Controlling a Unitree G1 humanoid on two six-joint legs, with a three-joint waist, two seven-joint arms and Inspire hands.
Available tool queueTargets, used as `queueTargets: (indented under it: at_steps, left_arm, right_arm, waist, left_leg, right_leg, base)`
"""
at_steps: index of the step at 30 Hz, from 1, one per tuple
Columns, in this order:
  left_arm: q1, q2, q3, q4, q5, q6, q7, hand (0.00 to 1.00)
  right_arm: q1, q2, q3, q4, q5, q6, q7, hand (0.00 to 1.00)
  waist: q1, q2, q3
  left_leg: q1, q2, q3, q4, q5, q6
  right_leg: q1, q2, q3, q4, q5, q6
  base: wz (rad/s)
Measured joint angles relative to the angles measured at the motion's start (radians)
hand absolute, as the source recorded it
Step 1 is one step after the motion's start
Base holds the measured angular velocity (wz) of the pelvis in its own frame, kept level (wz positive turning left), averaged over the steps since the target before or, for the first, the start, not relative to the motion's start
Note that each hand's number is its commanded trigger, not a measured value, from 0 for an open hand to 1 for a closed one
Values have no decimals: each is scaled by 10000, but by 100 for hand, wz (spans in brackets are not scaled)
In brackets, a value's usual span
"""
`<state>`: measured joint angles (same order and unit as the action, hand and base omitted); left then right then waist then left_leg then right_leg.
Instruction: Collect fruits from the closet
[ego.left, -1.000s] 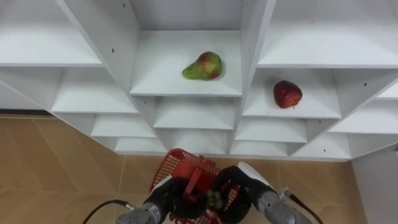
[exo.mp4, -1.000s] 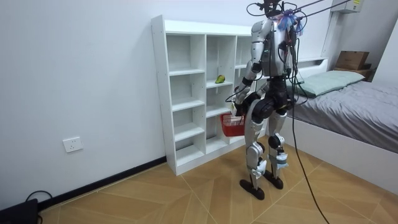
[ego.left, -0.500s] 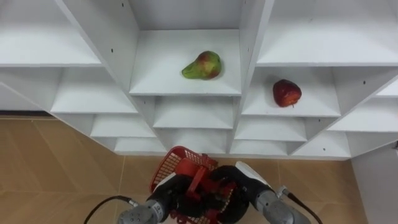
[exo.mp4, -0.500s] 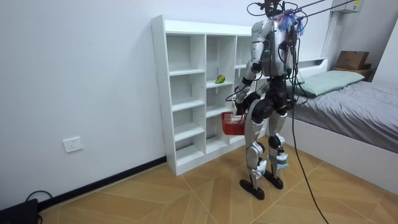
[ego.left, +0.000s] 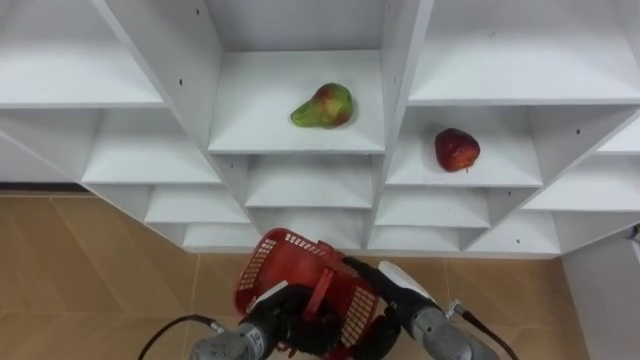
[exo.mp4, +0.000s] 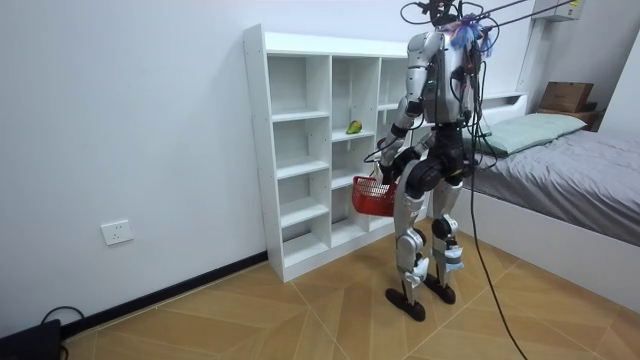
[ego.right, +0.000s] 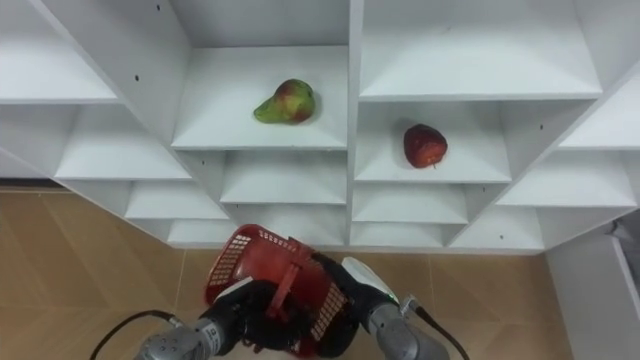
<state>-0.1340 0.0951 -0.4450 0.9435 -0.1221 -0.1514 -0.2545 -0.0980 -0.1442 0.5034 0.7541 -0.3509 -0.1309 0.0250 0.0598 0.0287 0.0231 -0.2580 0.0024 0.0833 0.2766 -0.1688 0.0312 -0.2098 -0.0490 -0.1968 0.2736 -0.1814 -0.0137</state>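
A green-red pear (ego.left: 323, 105) lies on the middle shelf compartment of the white closet (ego.left: 300, 140). One compartment to the right and a little lower lies a red apple (ego.left: 457, 149). Below, in front of me, a red mesh basket (ego.left: 295, 272) has its open top towards me. My left hand (ego.left: 287, 322) is curled round its red handle. My right hand (ego.left: 385, 300) sits against the basket's right side, open, with a finger stretched over the rim. In the room view I stand facing the closet with the basket (exo.mp4: 372, 197) at hip height.
The other closet compartments (ego.left: 160, 150) around the fruits hold nothing. Wooden floor (ego.left: 90, 270) runs under the closet. In the room view a bed (exo.mp4: 570, 160) stands at the right, close behind me.
The basket has shifted and turned, showing me more of its open inside. The green fruit seen inside it a second ago is now hidden. My right hand has drawn out to the basket's right side.
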Motion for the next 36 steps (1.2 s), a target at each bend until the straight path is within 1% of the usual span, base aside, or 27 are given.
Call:
queueTargets:
  at_steps: [6, 12, 15, 17, 18, 20, 22, 26, 30, 32, 34, 36]
  left_arm:
    - [17, 12, 8, -3, 62, 3, 52, 100]
    - [72, 67, 6, 34, 58, 2, 315, 100]
    - [140, 120, 36, 88, 52, 4, 481, 100]
    - [180, 133, 179, 89, 78, 4, 568, 100]
    - [202, 141, 217, 89, 79, 4, 599, 100]
    - [339, 172, 361, 97, 79, 3, 766, 100]
    - [446, 207, 525, 100, 79, 2, 805, 100]
    - [552, 421, 544, 99, 65, 2, 908, 100]
    - [697, 439, 860, 99, 78, 2, 1029, 100]
    - [703, 454, 972, 99, 79, 2, 1216, 100]
    - [710, 464, 1002, 70, 186, 2, 1285, 100]
    - [707, 473, 1078, 19, 366, 2, 1315, 100]
  right_arm:
    - [-3, -12, 15, 98, 4, 0, 5, 0]
    - [53, -81, 268, 185, -11, 0, 13, 0]
    - [165, -80, 270, 85, -4, 9, 30, 0]
    - [209, -93, 253, -168, -4, 18, 118, 0]
    - [216, -93, 248, -213, -4, 19, 126, 0]
    - [253, -123, 233, -313, -3, 19, 207, 0]
    - [304, -139, 223, -584, -16, 19, 276, 0]
    - [376, -222, 199, -1503, -30, 5, 430, 0]
    - [532, -340, 203, -2466, -30, 10, 441, 0]
    - [548, -491, 202, -3080, -29, -18, 410, 0]
    - [623, -563, 176, -3318, -25, -5, 399, 0]
    - [641, -614, 192, -3592, -12, -3, 410, 0]
  waist:
    - [7, 18, -14]
    - [2, -45, -20]
    - [2, -181, -63]
    - [3, -317, -68]
    - [3, -352, -69]
    - [1, -471, -105]
    - [5, -533, -138]
    - [-2, -581, -137]
    - [10, -707, -83]
    - [5, -779, -47]
    - [31, -820, -59]
    - [54, -836, -50]
  left_leg:
    - [14, 1, -20, -12, 2, 3]
    - [146, -7, -59, -19, 6, 0]
    - [247, -12, -42, -24, 6, -1]
    - [318, -27, -37, -12, 16, 5]
    - [364, -31, -33, -15, 17, 6]
    - [658, -84, -61, -83, 16, 6]
    - [848, -86, -147, -163, 16, 6]
    - [980, -149, -287, -204, 17, 6]
    - [1126, -150, -299, -249, 16, 6]
    - [1172, -151, -310, -237, 15, 7]
    - [1252, -148, -322, -240, 10, 8]
    - [1280, -148, -319, -244, 9, 8]
  right_leg:
    - [5, 4, 18, 3, 3, -5]
    - [142, -4, 27, -2, 0, -1]
    - [231, -11, 26, 7, -13, 4]
    - [318, -14, 36, -23, -18, 4]
    - [370, -12, 33, -42, -18, 4]
    - [759, 16, 13, -250, -8, 10]
    - [991, 23, -32, -352, -3, 20]
    - [1157, -9, -158, -367, -13, 36]
    - [1302, -21, -163, -369, -37, 66]
    - [1376, -24, -199, -390, -37, 66]
    - [1462, -22, -186, -402, -37, 67]
    - [1500, -11, -165, -421, -37, 66]
  base:
    - [0]
    - [1]
    - [0]
    - [0]
    - [0]
    - [6]
    - [10]
    - [9]
    - [1]
    - [3]
    - [0]
    - [0]
